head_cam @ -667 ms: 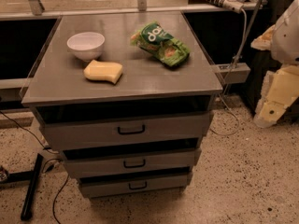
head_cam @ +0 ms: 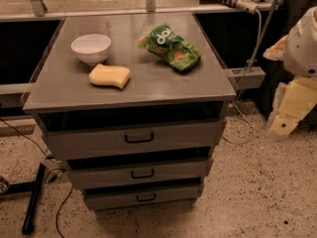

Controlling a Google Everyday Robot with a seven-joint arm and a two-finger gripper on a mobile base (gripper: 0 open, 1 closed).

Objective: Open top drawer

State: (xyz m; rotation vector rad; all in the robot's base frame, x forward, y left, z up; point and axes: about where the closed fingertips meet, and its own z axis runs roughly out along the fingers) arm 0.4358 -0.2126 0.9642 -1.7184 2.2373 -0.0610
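The top drawer (head_cam: 133,139) is the widest grey drawer front, just under the cabinet's top, with a small black bar handle (head_cam: 139,138) at its centre. A dark gap shows above its front. Two narrower grey drawers (head_cam: 141,172) sit below it, each with a like handle. My gripper (head_cam: 285,123) hangs at the right edge of the camera view, a cream part below the white arm (head_cam: 304,41). It is well to the right of the cabinet, higher than the cabinet's top, and touches nothing.
On the cabinet's top (head_cam: 148,88) are a white bowl (head_cam: 91,47), a yellow sponge (head_cam: 109,76) and a green snack bag (head_cam: 171,47). A black stand leg (head_cam: 33,197) and cables lie on the speckled floor at left. A cable (head_cam: 257,38) hangs at right.
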